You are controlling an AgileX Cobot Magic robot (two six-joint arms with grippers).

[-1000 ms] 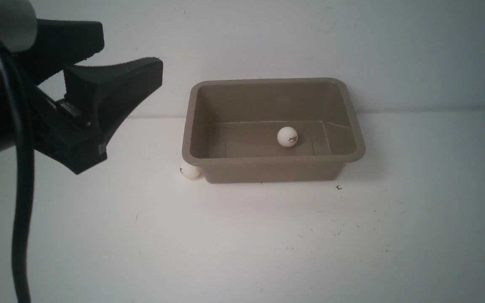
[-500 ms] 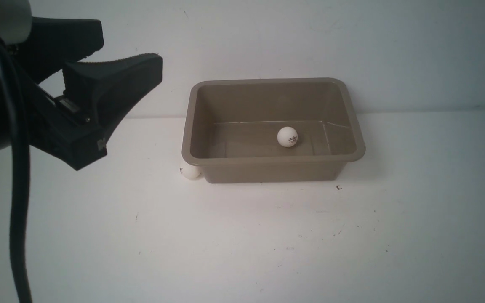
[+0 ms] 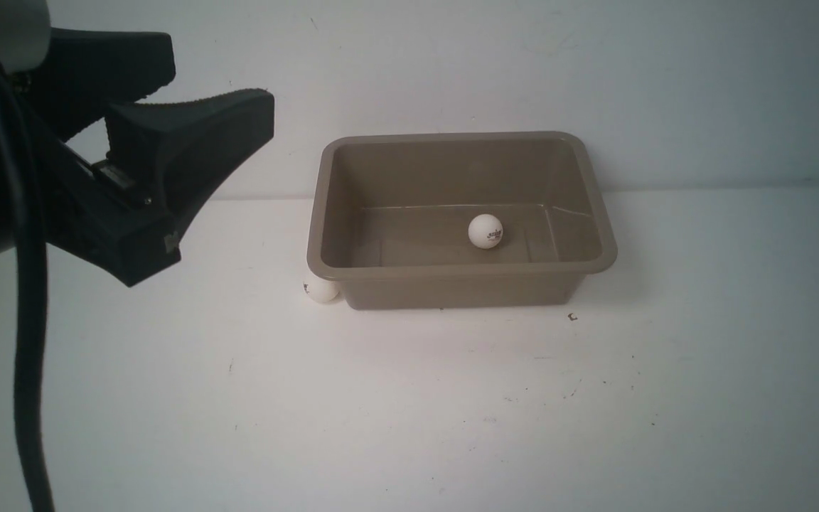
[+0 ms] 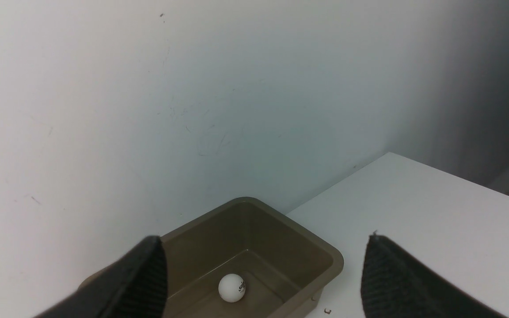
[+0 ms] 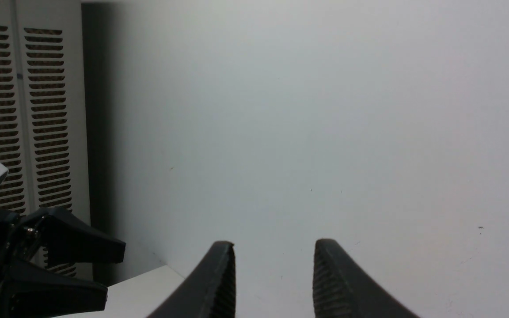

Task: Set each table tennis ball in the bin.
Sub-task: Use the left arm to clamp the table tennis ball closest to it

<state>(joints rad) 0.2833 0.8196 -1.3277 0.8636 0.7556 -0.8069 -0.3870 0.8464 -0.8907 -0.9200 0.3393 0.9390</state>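
- One ball [image 3: 485, 231] is seen on the floor of the bin [image 3: 459, 270].
- A second ball [image 3: 321, 289] is found on the table [image 3: 409, 412], touching the bin's near left corner.
- The left gripper [image 3: 221, 89] is held raised with jaws spread wide, empty.
- The right gripper [image 5: 274, 256] is partly closed, with nothing between its fingers.

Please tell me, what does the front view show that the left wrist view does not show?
Only the front view shows the second ball, on the table against the bin's near left corner, and the left gripper from the side. Only the left wrist view shows the table's right end. Both show the bin with one ball inside, the white wall, and the left gripper open and empty.
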